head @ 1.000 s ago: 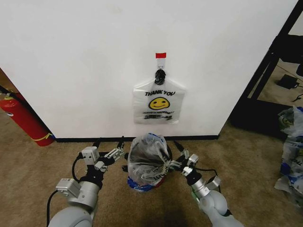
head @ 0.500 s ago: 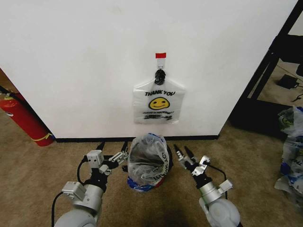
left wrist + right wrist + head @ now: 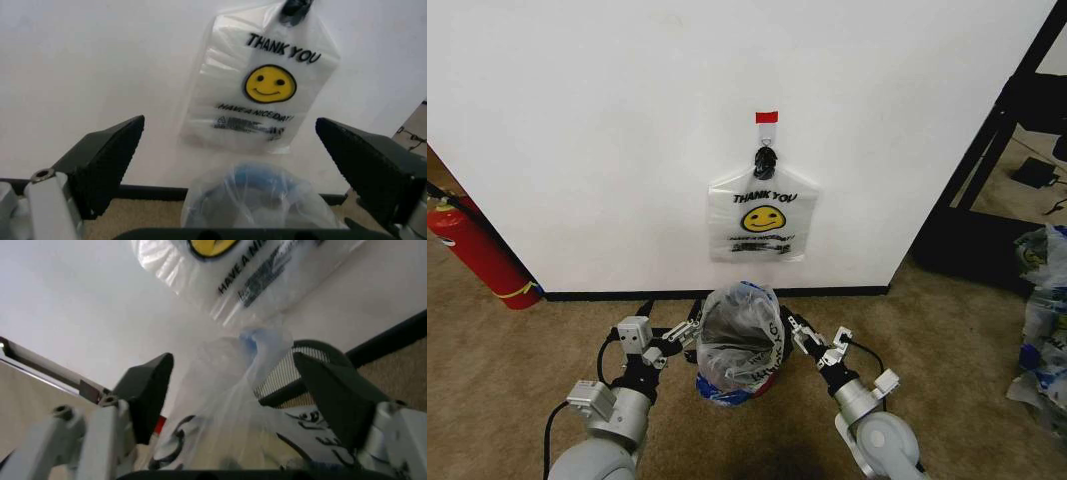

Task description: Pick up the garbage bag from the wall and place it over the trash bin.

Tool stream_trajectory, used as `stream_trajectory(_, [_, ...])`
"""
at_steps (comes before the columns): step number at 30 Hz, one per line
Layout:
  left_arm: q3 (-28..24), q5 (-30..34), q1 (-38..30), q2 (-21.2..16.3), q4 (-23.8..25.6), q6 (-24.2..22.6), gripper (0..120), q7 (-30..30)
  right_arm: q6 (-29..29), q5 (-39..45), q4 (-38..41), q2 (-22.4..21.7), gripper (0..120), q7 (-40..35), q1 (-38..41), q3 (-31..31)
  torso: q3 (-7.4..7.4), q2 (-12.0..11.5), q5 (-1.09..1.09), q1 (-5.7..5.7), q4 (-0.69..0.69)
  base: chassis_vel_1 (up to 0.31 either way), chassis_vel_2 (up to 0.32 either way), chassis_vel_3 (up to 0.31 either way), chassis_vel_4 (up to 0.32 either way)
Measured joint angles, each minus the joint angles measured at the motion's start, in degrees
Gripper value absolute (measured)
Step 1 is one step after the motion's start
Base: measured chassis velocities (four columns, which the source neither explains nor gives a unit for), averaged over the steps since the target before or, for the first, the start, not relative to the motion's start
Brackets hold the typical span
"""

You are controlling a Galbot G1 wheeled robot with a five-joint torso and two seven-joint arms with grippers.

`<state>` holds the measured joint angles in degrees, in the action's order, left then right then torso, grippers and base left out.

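The garbage bag (image 3: pixel 739 345), thin translucent plastic with blue patches near its top (image 3: pixel 250 177), sits draped over the trash bin (image 3: pixel 288 371), whose black mesh shows beside the plastic. The bin stands on the carpet at the foot of the white wall (image 3: pixel 607 130). My left gripper (image 3: pixel 671 318) is open just left of the bin. On the bin's right side my right gripper (image 3: pixel 799 328) is open, close to the bag. Through the wrist views the bagged bin lies ahead of the open left gripper (image 3: pixel 228 122) and right gripper (image 3: pixel 233 357).
A similar smiley "THANK YOU" bag (image 3: pixel 762 215) hangs from the red-taped hook (image 3: pixel 767 118) right above the bin. A red fire extinguisher (image 3: pixel 472 250) leans at the left. A black frame (image 3: pixel 997 150) and more plastic bags (image 3: pixel 1042 300) stand at the right.
The right gripper came off the bag's edge, drew back to the right, then moved in close to the bin again. The left gripper crept slightly toward the bin.
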<state>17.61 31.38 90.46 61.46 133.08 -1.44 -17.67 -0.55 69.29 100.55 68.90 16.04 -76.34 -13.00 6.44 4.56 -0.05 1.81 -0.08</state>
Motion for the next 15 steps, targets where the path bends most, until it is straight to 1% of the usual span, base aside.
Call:
stream_trajectory(1, [0.0, 0.0, 0.0, -0.1, -0.1, 0.0, 100, 0.0, 0.2, 0.1, -0.5, 0.2, 65, 0.0, 0.4, 0.3, 0.0, 0.0, 0.0, 0.0, 0.0, 0.0, 0.0, 0.0, 0.0])
stream_trajectory(5, [0.0, 0.1, -0.1, -0.6, -0.2, 0.0, 100, 0.0, 0.7, 0.1, -1.5, 0.4, 54, 0.2, 0.8, 1.1, 0.0, 0.0, 0.0, 0.0, 0.0, 0.0, 0.0, 0.0, 0.0])
stream_trajectory(6, [0.0, 0.2, -0.3, -0.7, -0.2, -0.1, 100, 0.0, 1.1, 0.1, -1.9, 0.4, 48, 0.3, 0.9, 1.3, 0.0, 0.0, 0.0, 0.0, 0.0, 0.0, 0.0, 0.0, 0.0])
stream_trajectory(7, [0.0, 0.2, -0.3, -0.7, -0.2, -0.1, 100, 0.0, 1.1, 0.1, -1.9, 0.4, 48, 0.3, 0.9, 1.3, 0.0, 0.0, 0.0, 0.0, 0.0, 0.0, 0.0, 0.0, 0.0])
stream_trajectory(9, [0.0, 0.2, -0.5, -0.6, -0.2, -0.1, 100, -0.1, 1.2, 0.2, -2.2, 0.6, 43, 0.3, 0.9, 1.4, 0.0, 0.0, 0.0, 0.0, 0.0, 0.0, 0.0, 0.0, 0.0])
stream_trajectory(11, [0.0, 0.2, -0.7, -0.3, -0.2, -0.2, 100, -0.1, 1.4, 0.3, -2.5, 0.6, 34, 0.4, 0.9, 1.4, 0.0, 0.0, 0.0, 0.0, 0.0, 0.0, 0.0, 0.0, 0.0])
stream_trajectory(13, [-0.1, 0.2, -0.8, -0.2, -0.2, -0.2, 100, -0.2, 1.5, 0.3, -2.6, 0.7, 27, 0.5, 0.8, 1.5, 0.0, 0.0, 0.0, 0.0, 0.0, 0.0, 0.0, 0.0, 0.0])
stream_trajectory(14, [-0.1, 0.2, -0.8, -0.2, -0.2, -0.2, 100, -0.2, 1.5, 0.3, -2.6, 0.7, 27, 0.5, 0.8, 1.5, 0.0, 0.0, 0.0, 0.0, 0.0, 0.0, 0.0, 0.0, 0.0])
stream_trajectory(15, [-0.1, 0.2, -0.8, -0.2, -0.2, -0.3, 100, -0.2, 1.6, 0.2, -2.6, 0.7, 22, 0.6, 0.7, 1.5, 0.0, 0.0, 0.0, 0.0, -0.01, 0.0, 0.0, 0.0, 0.0])
